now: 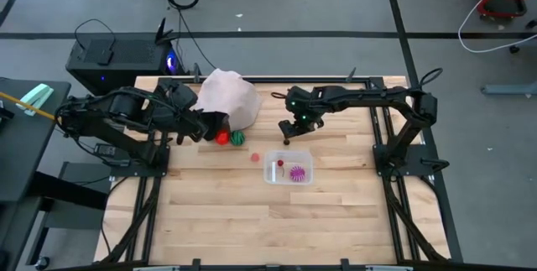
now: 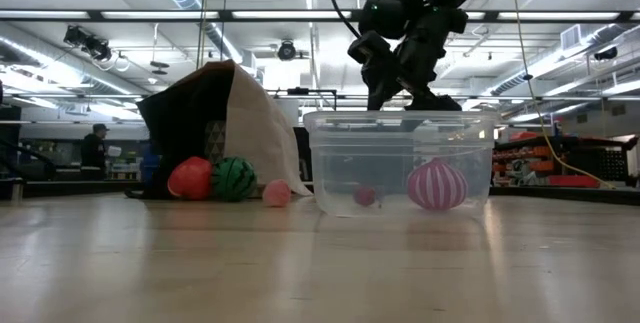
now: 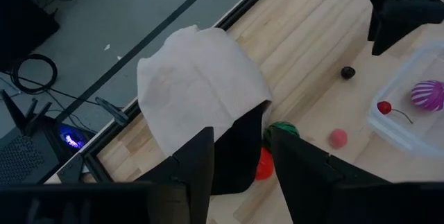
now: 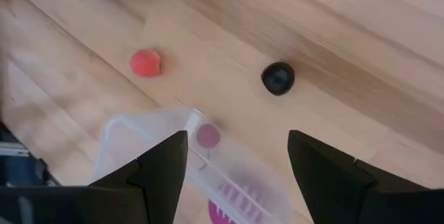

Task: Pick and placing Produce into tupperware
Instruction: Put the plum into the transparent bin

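Your right end effector (image 4: 236,158) hangs open just above the small dark berry (image 4: 277,78) beside the tupperware (image 1: 307,174), nearer than the open left end effector (image 3: 239,158).

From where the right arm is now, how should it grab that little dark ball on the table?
Come straight down on the dark ball and close the right gripper across its middle. It is round, so any side works. It lies alone on bare wood beside the tupperware, with clear room for both fingers.
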Controlling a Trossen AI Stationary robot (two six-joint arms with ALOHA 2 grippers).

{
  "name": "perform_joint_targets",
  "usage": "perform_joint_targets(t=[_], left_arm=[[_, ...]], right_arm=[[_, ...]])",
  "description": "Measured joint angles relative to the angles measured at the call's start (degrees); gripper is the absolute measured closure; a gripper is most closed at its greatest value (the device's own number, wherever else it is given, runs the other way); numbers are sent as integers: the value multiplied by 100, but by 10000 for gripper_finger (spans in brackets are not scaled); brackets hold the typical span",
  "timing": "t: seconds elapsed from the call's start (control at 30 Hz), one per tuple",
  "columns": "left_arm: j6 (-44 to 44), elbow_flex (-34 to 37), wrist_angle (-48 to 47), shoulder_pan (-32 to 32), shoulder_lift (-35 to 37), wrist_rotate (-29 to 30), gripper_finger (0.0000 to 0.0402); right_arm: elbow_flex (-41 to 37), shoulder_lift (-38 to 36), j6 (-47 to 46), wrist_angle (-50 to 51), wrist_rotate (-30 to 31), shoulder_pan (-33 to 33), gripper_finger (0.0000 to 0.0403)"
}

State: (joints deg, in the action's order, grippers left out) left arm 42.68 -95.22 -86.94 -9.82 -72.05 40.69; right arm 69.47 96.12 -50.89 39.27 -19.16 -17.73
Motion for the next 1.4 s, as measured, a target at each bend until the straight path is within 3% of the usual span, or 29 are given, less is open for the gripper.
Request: perform_joint_targets(t=[0.2, 0.47, 0.73, 1.03, 1.4], left_arm=[[-140, 0, 7, 0, 1, 0, 251], [-201, 0, 9, 0, 0, 0, 252], [-234, 0, 16, 0, 2, 0, 246], [-437, 0, 51, 0, 0, 0, 247], [-439, 0, 68, 0, 0, 0, 246]], right_arm=[[278, 0, -98, -296, -18, 176, 169], [708, 0, 154, 338, 472, 3, 174], [832, 254, -233, -115, 427, 167, 174], [1905, 1225, 598, 1404, 822, 347, 179], [1954, 1800, 758, 1823, 770, 211, 179]])
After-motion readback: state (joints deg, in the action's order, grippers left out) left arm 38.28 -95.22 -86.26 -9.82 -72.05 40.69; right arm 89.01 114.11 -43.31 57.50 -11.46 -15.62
